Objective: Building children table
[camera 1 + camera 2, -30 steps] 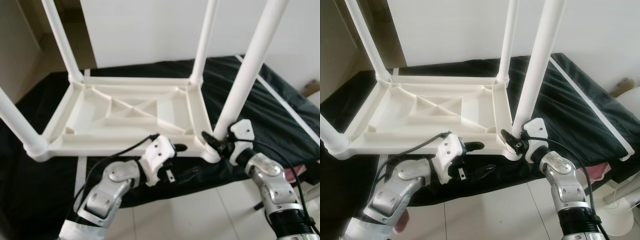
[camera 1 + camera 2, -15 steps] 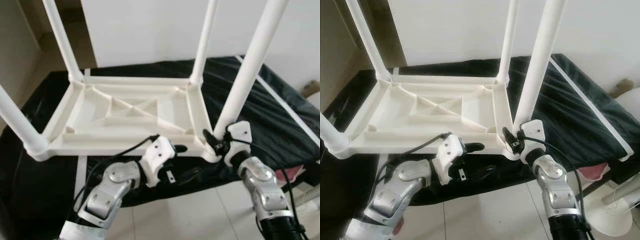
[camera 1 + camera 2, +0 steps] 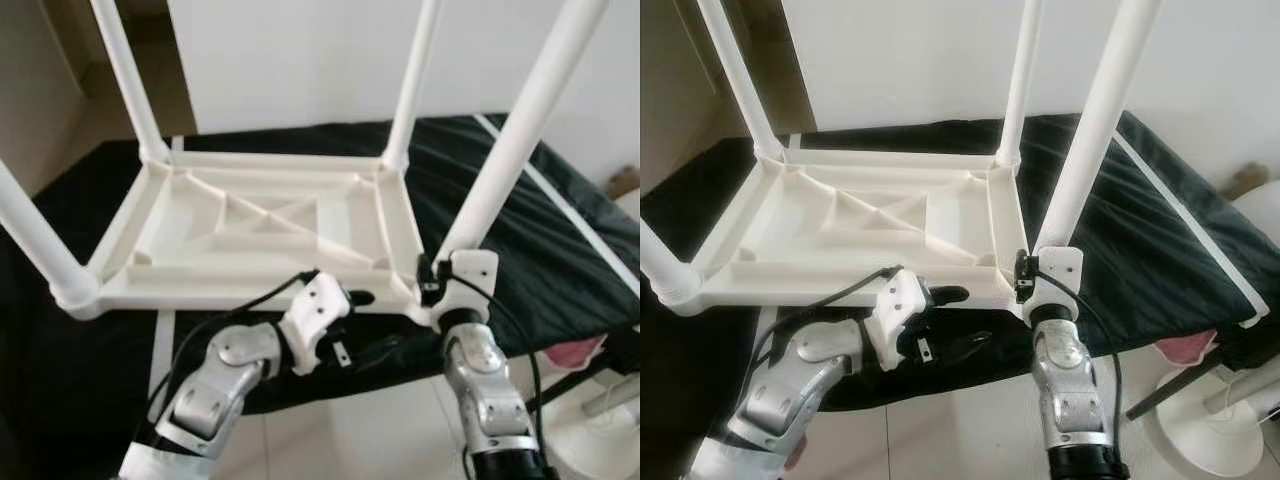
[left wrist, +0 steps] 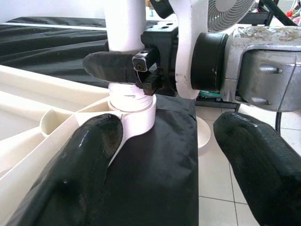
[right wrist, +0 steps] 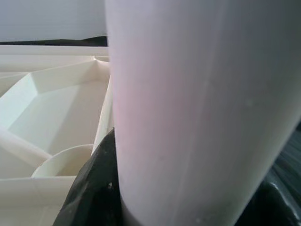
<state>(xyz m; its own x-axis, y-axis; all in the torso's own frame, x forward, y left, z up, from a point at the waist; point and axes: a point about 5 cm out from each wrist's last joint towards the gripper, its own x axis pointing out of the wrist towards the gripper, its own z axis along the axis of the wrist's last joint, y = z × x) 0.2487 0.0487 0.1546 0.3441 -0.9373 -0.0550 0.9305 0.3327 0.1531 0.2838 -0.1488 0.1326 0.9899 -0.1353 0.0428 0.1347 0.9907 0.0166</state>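
Right hand (image 3: 1025, 285) grips the near-right white plastic table leg (image 3: 1090, 140) at its socket; leg axis upright. Left hand (image 3: 955, 320) open, just left, we note.

Domestic room: white tiled floor (image 3: 970, 420), plain white wall (image 3: 920, 60), a black-covered table (image 3: 1160, 240), and a standing fan's round base (image 3: 1210, 435) beside it.

white wall (image 3: 910, 60); black sheet (image 3: 1140, 230); tiled floor (image 3: 970, 430); fan base (image 3: 1210, 440)
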